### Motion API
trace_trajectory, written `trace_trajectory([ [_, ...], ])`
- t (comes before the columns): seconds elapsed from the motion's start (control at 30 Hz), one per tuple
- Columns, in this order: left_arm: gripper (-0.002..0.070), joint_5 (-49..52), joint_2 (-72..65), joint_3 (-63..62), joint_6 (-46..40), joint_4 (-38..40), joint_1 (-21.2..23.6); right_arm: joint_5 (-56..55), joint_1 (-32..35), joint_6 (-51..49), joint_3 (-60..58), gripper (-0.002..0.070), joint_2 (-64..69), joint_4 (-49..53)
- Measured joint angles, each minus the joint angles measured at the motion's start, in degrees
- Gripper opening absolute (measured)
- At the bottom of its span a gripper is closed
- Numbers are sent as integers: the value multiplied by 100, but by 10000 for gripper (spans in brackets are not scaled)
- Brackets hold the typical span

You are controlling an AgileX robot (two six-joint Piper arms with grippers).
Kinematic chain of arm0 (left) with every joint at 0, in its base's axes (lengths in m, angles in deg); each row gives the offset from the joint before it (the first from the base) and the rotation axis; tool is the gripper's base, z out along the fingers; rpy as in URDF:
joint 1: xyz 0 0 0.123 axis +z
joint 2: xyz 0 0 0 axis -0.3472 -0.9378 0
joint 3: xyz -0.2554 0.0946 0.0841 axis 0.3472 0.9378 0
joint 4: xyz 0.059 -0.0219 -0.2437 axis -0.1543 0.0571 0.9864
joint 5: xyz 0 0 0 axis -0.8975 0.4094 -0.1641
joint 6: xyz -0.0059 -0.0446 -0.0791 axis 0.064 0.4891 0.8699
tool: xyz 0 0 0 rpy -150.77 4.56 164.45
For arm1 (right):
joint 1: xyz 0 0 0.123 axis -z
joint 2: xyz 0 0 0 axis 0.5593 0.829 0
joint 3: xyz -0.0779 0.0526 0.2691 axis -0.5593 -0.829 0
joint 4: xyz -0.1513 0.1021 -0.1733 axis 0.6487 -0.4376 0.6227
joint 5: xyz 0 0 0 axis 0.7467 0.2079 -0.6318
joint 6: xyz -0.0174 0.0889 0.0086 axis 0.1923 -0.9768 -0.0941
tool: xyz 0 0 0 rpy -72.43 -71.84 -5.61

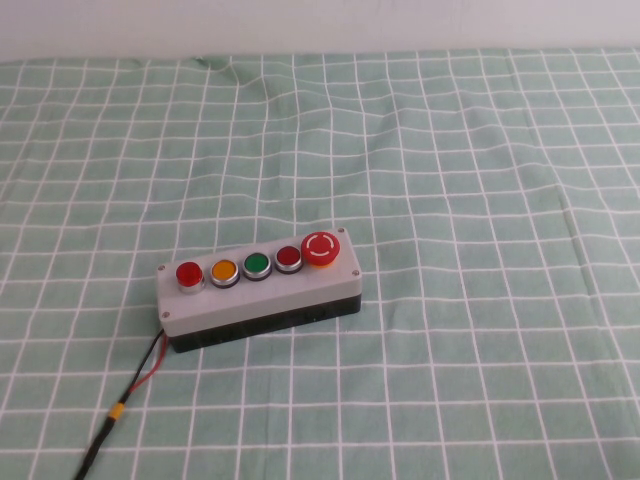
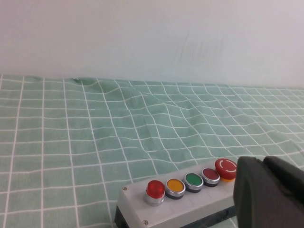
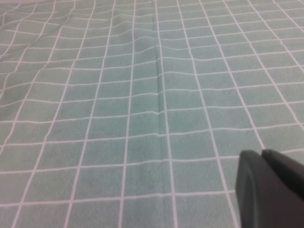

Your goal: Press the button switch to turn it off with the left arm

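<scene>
A grey switch box (image 1: pixel 255 295) lies on the green checked cloth, left of centre in the high view. It carries a lit red button (image 1: pixel 189 273), an orange button (image 1: pixel 224 270), a green button (image 1: pixel 257 264), a dark red button (image 1: pixel 288 258) and a red mushroom button (image 1: pixel 320 248). The box also shows in the left wrist view (image 2: pixel 190 204). My left gripper (image 2: pixel 263 164) is shut and empty, held back from the box. My right gripper (image 3: pixel 261 154) is shut and empty over bare cloth. Neither gripper shows in the high view.
Red and black wires (image 1: pixel 145 368) with a yellow sleeve run from the box's left end toward the near table edge. The cloth (image 1: pixel 480 200) has wrinkles at the back. A pale wall stands behind the table.
</scene>
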Motion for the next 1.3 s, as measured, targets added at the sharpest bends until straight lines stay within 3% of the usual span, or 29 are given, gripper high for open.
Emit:
trace_trajectory([
  [1.3, -3, -272, 40, 381, -12, 0, 0, 0, 0, 0, 0, -16, 0, 0],
])
